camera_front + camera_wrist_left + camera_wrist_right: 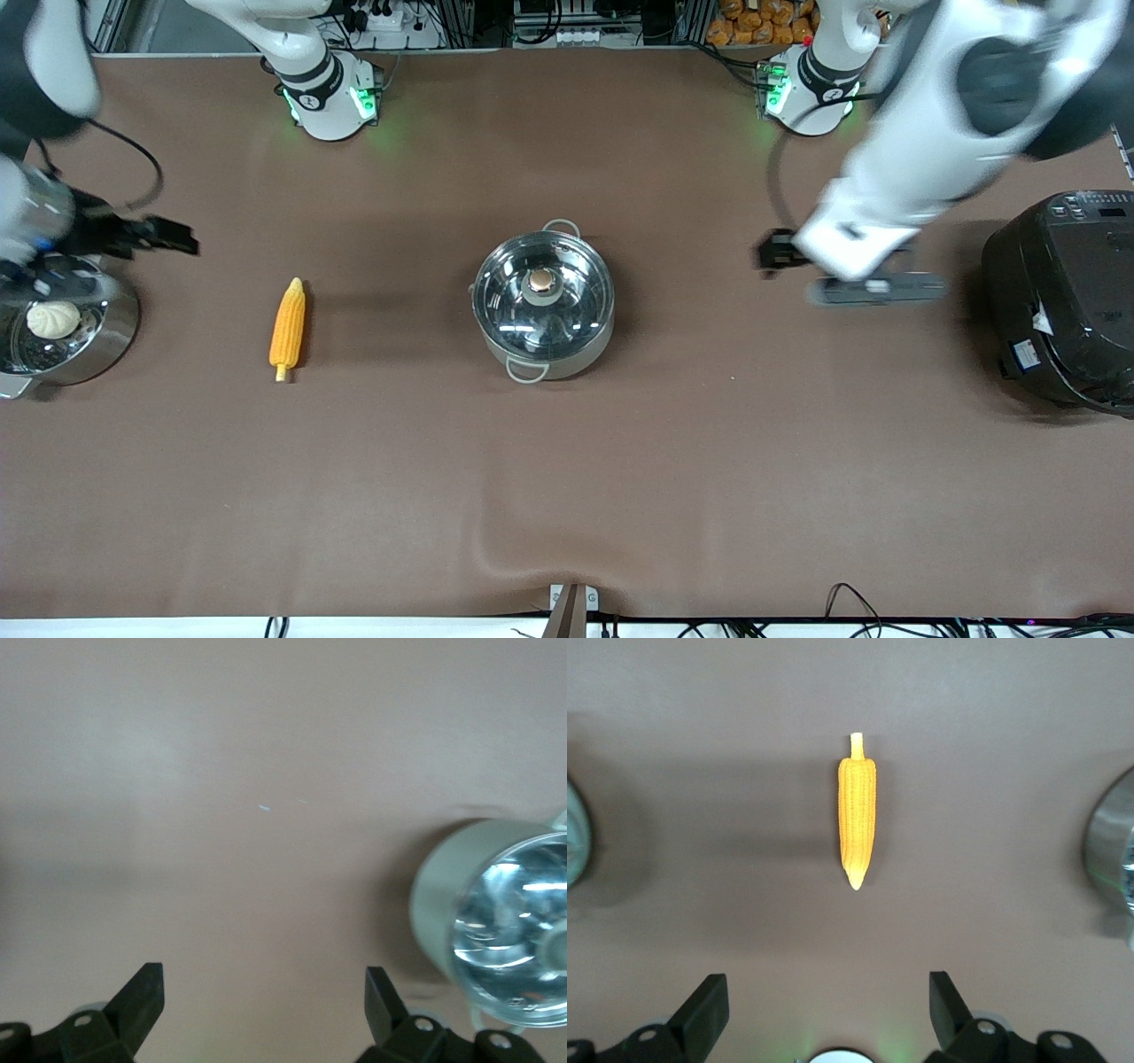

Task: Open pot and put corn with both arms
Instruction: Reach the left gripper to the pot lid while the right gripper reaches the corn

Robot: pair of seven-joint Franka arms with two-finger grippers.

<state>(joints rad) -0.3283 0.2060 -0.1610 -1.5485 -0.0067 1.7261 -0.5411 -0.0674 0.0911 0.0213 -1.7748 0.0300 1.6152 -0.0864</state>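
The steel pot (542,306) stands mid-table with its glass lid and round knob (541,282) on it. The corn (288,326) lies on the brown cloth toward the right arm's end, its pointed tip toward the robots' bases. My right gripper (168,237) is open and empty over the table between the steamer basket and the corn. In the right wrist view my right gripper (828,1001) has the corn (857,811) ahead of it. My left gripper (778,252) is open and empty over the table between the pot and the black cooker. In the left wrist view my left gripper (263,997) has the pot (505,921) off to one side.
A steel steamer basket (106,341) with a white bun (53,319) stands at the right arm's end of the table. A big black cooker (1063,301) stands at the left arm's end. The brown cloth (567,496) has a fold near its front edge.
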